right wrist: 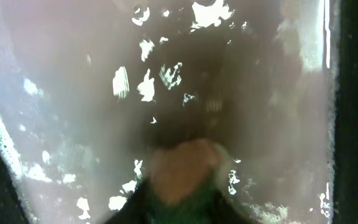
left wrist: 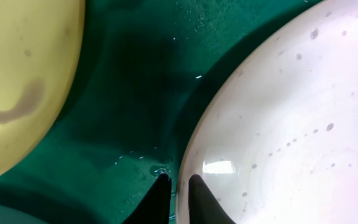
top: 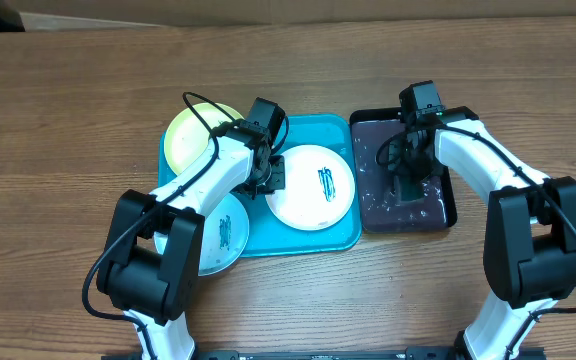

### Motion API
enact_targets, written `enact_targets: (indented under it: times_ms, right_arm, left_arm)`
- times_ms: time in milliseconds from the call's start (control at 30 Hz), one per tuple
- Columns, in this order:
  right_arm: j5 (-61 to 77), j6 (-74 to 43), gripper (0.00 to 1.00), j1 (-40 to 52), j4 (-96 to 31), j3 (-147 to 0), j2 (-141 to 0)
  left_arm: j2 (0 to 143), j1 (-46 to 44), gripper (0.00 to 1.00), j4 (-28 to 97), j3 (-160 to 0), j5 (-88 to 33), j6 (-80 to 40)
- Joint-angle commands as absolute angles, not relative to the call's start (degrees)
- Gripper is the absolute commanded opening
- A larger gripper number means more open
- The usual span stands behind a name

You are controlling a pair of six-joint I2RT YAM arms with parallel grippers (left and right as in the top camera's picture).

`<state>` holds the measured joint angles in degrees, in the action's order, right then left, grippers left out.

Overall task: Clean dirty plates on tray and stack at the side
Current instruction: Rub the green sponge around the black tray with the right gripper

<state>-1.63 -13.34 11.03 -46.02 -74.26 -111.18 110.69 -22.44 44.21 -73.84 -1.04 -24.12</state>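
Plates are glossy round plastic: white plate, teal scribble on it, sits right on the wet turquoise tray, yellow-green plate far left, pale blue plate near left, half under the left arm. Left gripper is pinched on the white plate's left rim. Right gripper points down into the sudsy black tray at a sponge; too blurry to tell its grip.

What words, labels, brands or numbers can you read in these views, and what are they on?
None: no readable text in any view.
The white plate carries dark teal scribbles, not letters.
The turquoise tray, black tray and yellow-green plate show no label.
The right wrist view is too blurred to read anything.
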Motion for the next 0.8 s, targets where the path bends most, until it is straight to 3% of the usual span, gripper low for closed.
enact_targets:
  times_ms: [0, 33, 67, 100, 133, 333, 600, 767]
  right_arm:
    - [-2.07, -13.13, 0.12, 10.76, -45.69, -75.83, -111.24]
    - [-2.07, -13.13, 0.35, 10.76, -45.60, -75.83, -111.24]
    - [-2.07, -13.13, 0.66, 10.74, -45.43, -75.88, -111.24]
    - [-2.07, -13.13, 0.82, 10.74, -45.52, -76.05, -111.24]
    - [-2.04, -13.13, 0.89, 10.74, -45.91, -76.42, -111.24]
    - [-2.04, -13.13, 0.87, 10.76, -53.21, -80.75, -111.24]
    - [-2.48, -13.08, 0.60, 10.76, -58.11, -80.95, -111.24]
    - [-2.48, -13.10, 0.59, 10.83, -57.69, -79.81, -111.24]
  left_arm:
    - [111.28, -22.55, 0.14, 44.07, -73.54, -1.08, -25.12]
    - [111.28, -22.55, 0.14, 44.07, -73.54, -1.08, -25.12]
    - [111.28, -22.55, 0.14, 44.10, -73.54, -1.08, -25.12]
    - [111.28, -22.55, 0.14, 44.10, -73.54, -1.08, -25.12]
    - [111.28, -22.55, 0.14, 44.10, -73.54, -1.08, -25.12]
    - [111.28, -22.55, 0.14, 44.07, -73.54, -1.08, -25.12]
    - [111.28, -22.55, 0.14, 44.07, -73.54, -1.08, -25.12]
    - [111.28, -22.55, 0.15, 44.07, -73.54, -1.08, -25.12]
